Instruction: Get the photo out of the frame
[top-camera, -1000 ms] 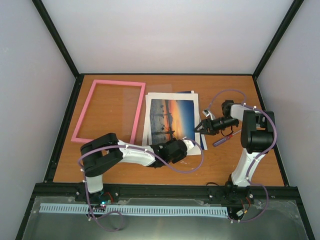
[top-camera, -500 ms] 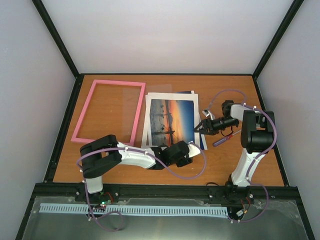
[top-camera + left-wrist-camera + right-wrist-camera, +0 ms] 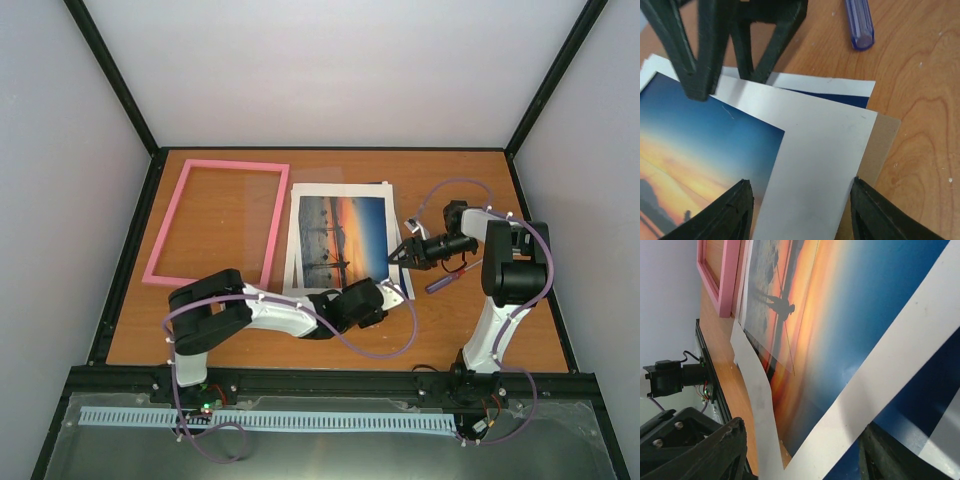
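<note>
Treat the photo (image 3: 340,238) as light, limp, easily creased. Lies flat on loose sheets (image 3: 840,84) on the desk (image 3: 450,180), just right of the frame (image 3: 169,220). Take by the white border at the near-right corner, with left fingers (image 3: 730,210) spread over it and right fingers (image 3: 715,450) spread alongside, pinching nothing.

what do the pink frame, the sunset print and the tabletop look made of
Pink rectangular frame: matte painted wood or plastic, can't tell which; clear pane shows faint glare. Sunset photo print: thin paper with white border, slightly glossy. Orange-brown tabletop: wood-grain board, perhaps laminate, lightly scuffed.
</note>
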